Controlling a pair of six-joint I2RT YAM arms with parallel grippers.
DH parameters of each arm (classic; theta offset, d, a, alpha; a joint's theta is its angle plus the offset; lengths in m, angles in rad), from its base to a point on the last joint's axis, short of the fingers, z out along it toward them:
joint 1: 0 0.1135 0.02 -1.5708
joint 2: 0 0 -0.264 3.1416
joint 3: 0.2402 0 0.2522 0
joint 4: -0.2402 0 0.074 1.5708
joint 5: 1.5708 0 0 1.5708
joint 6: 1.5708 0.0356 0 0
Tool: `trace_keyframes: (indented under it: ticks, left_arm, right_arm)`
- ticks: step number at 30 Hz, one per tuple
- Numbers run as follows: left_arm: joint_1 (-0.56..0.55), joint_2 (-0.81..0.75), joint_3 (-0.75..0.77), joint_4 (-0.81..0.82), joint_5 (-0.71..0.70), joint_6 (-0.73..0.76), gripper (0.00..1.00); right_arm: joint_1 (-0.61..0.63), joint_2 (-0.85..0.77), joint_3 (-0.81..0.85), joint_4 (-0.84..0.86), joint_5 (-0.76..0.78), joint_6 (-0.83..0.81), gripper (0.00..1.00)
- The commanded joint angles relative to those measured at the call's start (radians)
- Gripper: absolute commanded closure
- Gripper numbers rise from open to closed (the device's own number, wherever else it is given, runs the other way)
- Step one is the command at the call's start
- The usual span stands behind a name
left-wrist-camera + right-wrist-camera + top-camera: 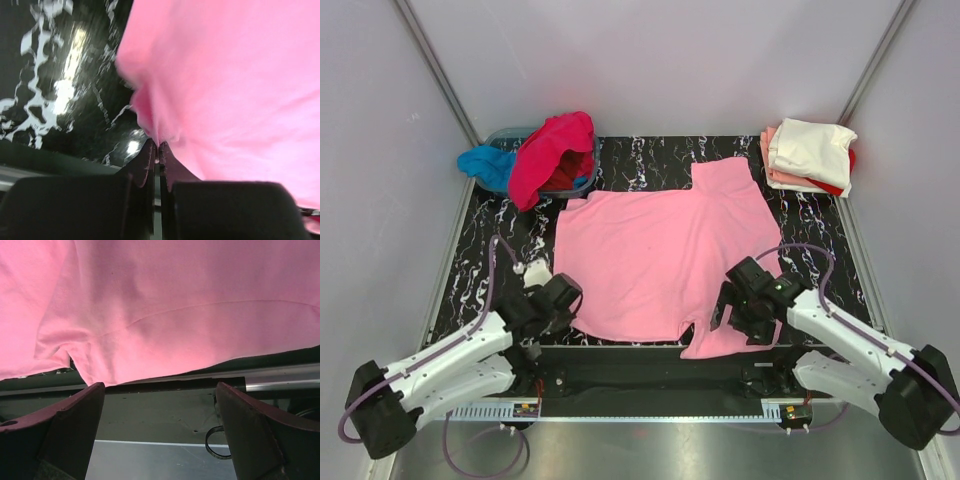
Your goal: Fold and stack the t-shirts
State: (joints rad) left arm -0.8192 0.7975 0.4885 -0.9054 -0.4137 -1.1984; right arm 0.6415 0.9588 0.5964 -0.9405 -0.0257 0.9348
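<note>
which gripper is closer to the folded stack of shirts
Right. The right gripper hovers at the pink shirt's near right edge, on the folded stack's side; the left gripper pinches the near left corner.

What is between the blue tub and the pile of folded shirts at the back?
Mostly bare black marbled table, as the top view shows. One sleeve of the spread light pink shirt pokes up into that gap.

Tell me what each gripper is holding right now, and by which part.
The left gripper pinches the near left corner of the spread light pink cloth t-shirt. The right gripper stands open by its near sleeve, holding nothing.
</note>
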Motion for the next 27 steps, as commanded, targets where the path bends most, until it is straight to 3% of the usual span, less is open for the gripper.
trace_keyframes:
  ticks: [1, 4, 9, 11, 16, 22, 27]
  left_arm:
    - [0.107, 0.043, 0.088, 0.08, -0.025, 0.123, 1.0]
    - [0.235, 0.063, 0.073, 0.181, 0.071, 0.216, 1.0]
    - [0.304, 0.075, 0.093, 0.23, 0.099, 0.279, 1.0]
    - [0.324, 0.077, 0.09, 0.249, 0.119, 0.292, 1.0]
    - [0.362, 0.062, 0.065, 0.26, 0.144, 0.309, 1.0]
    - [0.403, 0.051, 0.073, 0.261, 0.17, 0.332, 1.0]
    - [0.413, 0.042, 0.068, 0.252, 0.176, 0.338, 1.0]
  right_arm:
    - [0.064, 0.073, 0.065, -0.043, 0.07, -0.002, 0.0]
    - [0.138, 0.142, 0.075, -0.052, 0.069, 0.027, 0.0]
    - [0.237, 0.265, 0.05, 0.012, 0.032, 0.076, 0.07]
    - [0.239, 0.287, 0.003, 0.081, -0.022, 0.072, 0.2]
    - [0.239, 0.288, 0.026, 0.085, 0.094, 0.079, 0.21]
    - [0.239, 0.442, 0.132, 0.095, 0.248, 0.032, 0.17]
    - [0.234, 0.451, 0.125, 0.143, 0.274, 0.018, 0.29]
